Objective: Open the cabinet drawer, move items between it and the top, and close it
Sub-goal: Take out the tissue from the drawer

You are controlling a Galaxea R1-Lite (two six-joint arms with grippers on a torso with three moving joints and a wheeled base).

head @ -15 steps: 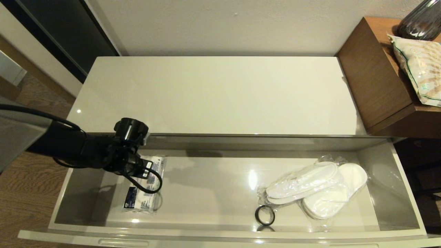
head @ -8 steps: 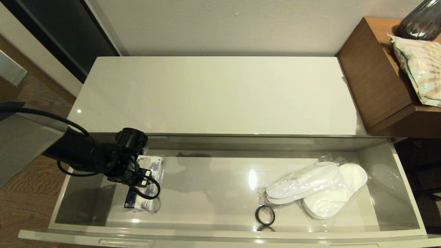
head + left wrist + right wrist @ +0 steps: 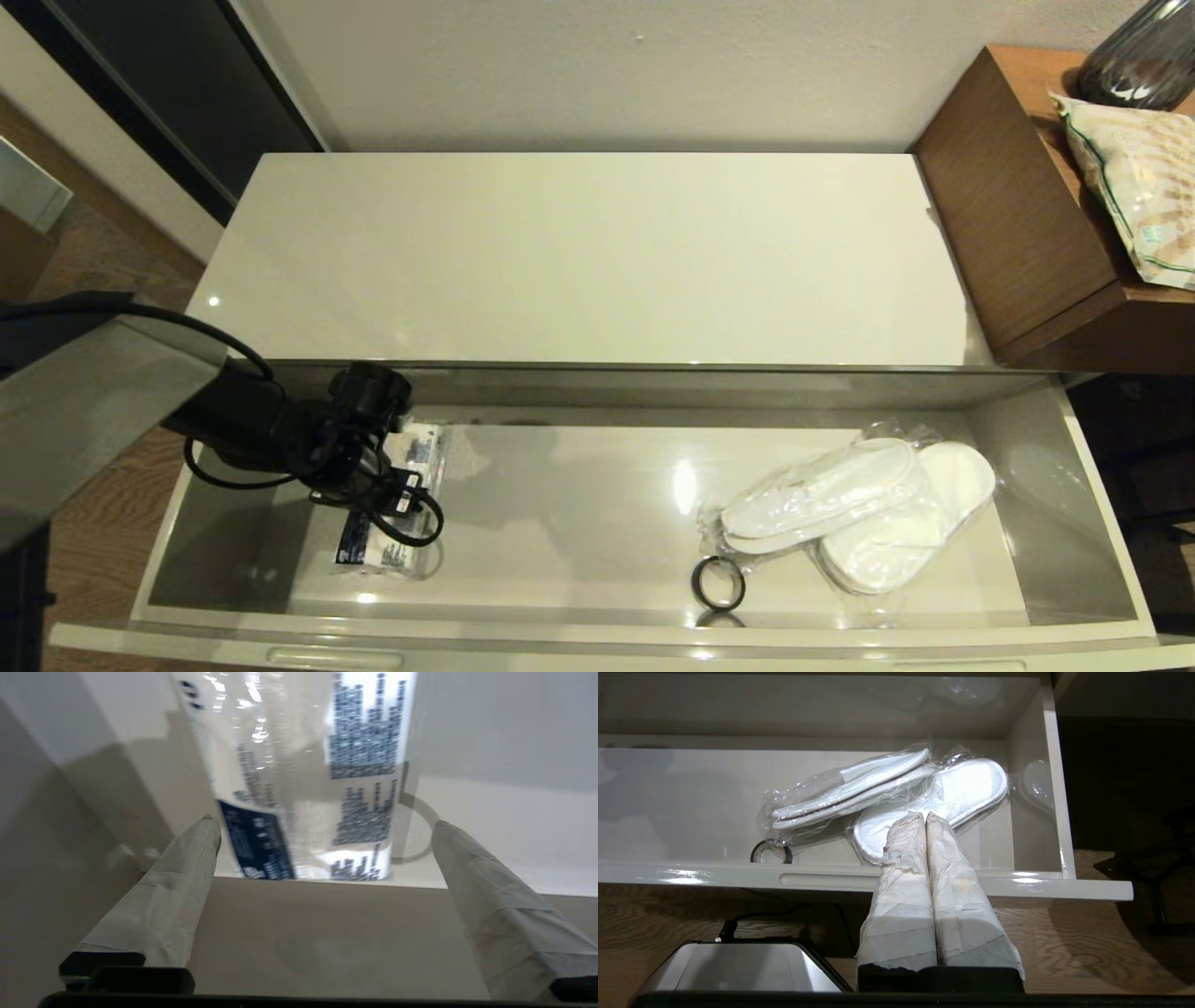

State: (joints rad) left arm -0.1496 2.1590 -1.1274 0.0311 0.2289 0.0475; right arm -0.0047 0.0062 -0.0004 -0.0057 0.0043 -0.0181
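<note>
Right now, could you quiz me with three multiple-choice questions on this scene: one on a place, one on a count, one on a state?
1. Where is the tissue pack?
A. on the top
B. in the cabinet drawer, left end
C. on the floor

2. How many black rings lie in the drawer?
A. one
B. two
C. three

3. How does the left tool stand?
A. shut on the pack
B. open over the pack
C. shut, empty

Answers:
1. B, it lies on the drawer floor at the left.
2. A, a single ring beside the slippers.
3. B, its fingers stand apart, nothing between them.
</note>
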